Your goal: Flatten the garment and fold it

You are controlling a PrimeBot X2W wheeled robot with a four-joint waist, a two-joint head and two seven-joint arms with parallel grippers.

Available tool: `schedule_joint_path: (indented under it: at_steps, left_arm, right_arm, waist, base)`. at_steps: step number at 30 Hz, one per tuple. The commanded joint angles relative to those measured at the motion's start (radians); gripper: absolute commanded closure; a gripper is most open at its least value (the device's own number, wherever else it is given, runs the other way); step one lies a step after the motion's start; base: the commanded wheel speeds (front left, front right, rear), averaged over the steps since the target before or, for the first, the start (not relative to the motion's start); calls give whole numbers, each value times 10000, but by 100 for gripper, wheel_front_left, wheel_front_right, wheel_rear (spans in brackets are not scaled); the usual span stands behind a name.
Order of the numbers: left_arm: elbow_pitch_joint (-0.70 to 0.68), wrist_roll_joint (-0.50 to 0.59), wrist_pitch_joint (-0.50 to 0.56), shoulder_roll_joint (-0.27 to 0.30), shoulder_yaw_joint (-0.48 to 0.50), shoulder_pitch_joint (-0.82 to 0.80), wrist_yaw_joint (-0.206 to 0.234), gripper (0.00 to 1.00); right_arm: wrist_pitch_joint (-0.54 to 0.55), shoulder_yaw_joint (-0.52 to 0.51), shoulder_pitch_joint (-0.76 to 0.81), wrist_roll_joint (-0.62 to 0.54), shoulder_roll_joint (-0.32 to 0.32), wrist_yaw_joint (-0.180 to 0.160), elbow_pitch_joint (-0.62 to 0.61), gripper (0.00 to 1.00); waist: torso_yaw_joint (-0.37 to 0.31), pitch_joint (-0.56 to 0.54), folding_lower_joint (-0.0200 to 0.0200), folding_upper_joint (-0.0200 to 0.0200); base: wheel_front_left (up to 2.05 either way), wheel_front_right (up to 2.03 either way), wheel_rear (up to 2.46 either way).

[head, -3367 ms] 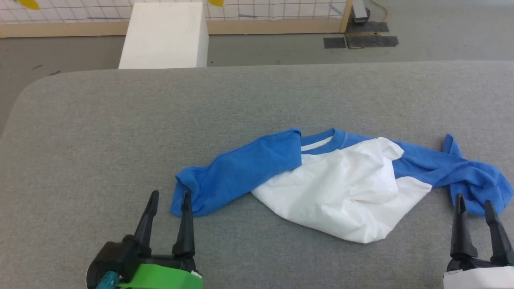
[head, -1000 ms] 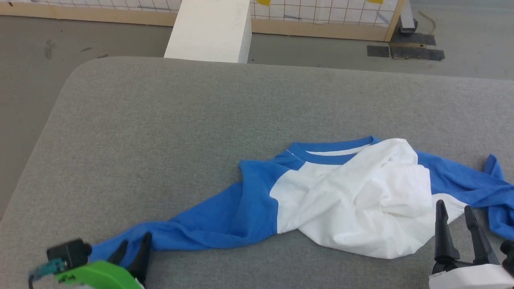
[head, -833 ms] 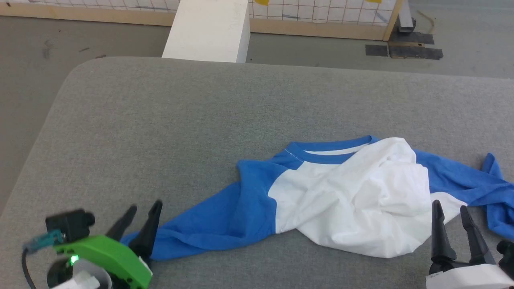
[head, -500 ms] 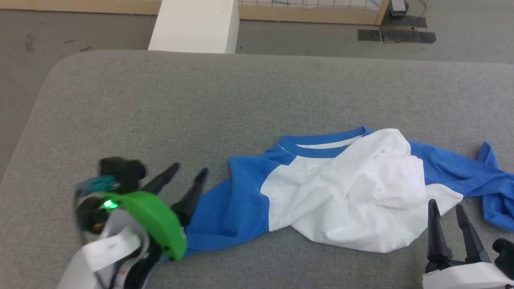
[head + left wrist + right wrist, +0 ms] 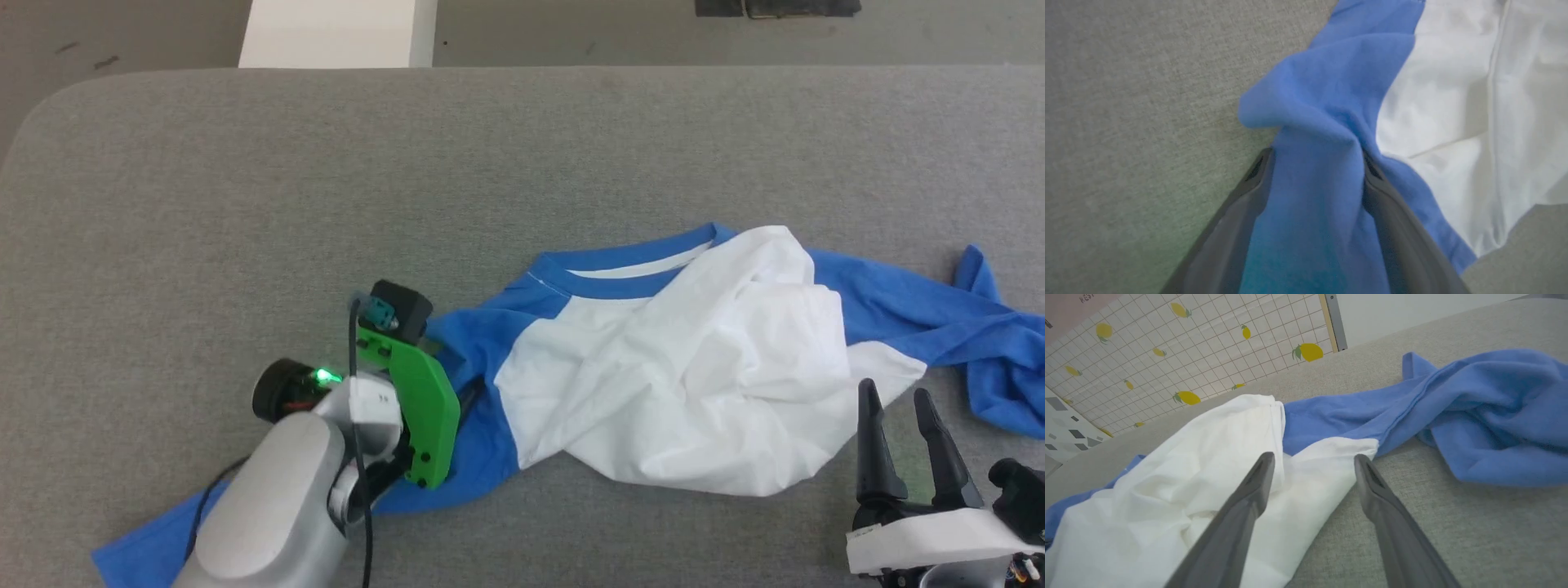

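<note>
Head view shows the left gripper [image 5: 1316, 157] has moved from the cuff up the sleeve [image 5: 1314, 118] toward the garment's [image 5: 678, 367] white body. Its fingers are spread astride the blue cloth, not pinching. The right gripper [image 5: 898, 396], also spread, waits just beside the hem. The garment lies crumpled on the grey table [image 5: 326, 204], so flattening likely continues. A white box [image 5: 335, 33] stands on the floor [image 5: 571, 33] beyond it.

Likely a lab or test studio: grey cloth-topped counter [image 5: 522, 147], bare grey floor [image 5: 571, 33], white box [image 5: 335, 37], lemon-print grid screen [image 5: 1188, 343] behind.
</note>
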Motion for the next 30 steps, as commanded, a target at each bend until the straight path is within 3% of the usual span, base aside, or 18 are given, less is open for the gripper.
schedule_joint_path:
  at_steps: [1,2,3,8,13,20,24,25,26,30]
  left_arm:
    - [390,74,114,-30,-103,-155,-24,0]
    - [656,41,173,-55,-172,-193,-66,55]
    - [809,-21,188,-86,-237,-206,-123,100]
    - [1026,-362,-270,-200,-416,-332,-351,100]
    - [558,-105,-1767,40,-101,-964,-385,100]
    - [446,525,-3660,803,867,-1327,277,100]
    - [988,320,-4070,741,1123,-910,519,100]
    - [1169,170,-4178,613,1180,-766,544,6]
    - [1293,91,-4272,524,1196,-676,549,0]
    - [1530,-365,-4909,71,1377,-419,448,0]
  right_arm:
    - [-71,-2,-176,23,7,-13,35,0]
    - [-77,-8,-192,18,7,-13,52,0]
    - [-82,-17,-201,14,7,-13,65,0]
    - [-101,-127,-180,0,7,-13,93,0]
    - [-108,-149,-169,-50,7,-13,84,0]
    - [-103,-159,-147,-107,7,-13,-65,0]
    - [-36,-177,-162,-164,7,-13,-124,0]
    - [-10,-157,-174,-178,7,-13,-130,0]
    - [-1,-147,-180,-184,7,-13,-136,0]
    - [40,-118,-164,-206,7,-13,-149,0]
  waist:
    - [-172,146,0,0]
    - [-206,153,0,0]
    - [-230,151,0,0]
    - [-234,62,0,0]
    - [-137,-65,0,0]
    - [-43,52,0,0]
    - [-23,184,0,0]
    - [-20,216,0,0]
    - [-13,236,0,0]
    - [50,235,0,0]
  base:
    - [0,0,0]
    - [0,0,0]
    - [0,0,0]
    - [0,0,0]
    - [0,0,0]
    - [0,0,0]
    - [0,0,0]
    - [0,0,0]
    - [0,0,0]
    - [0,0,0]
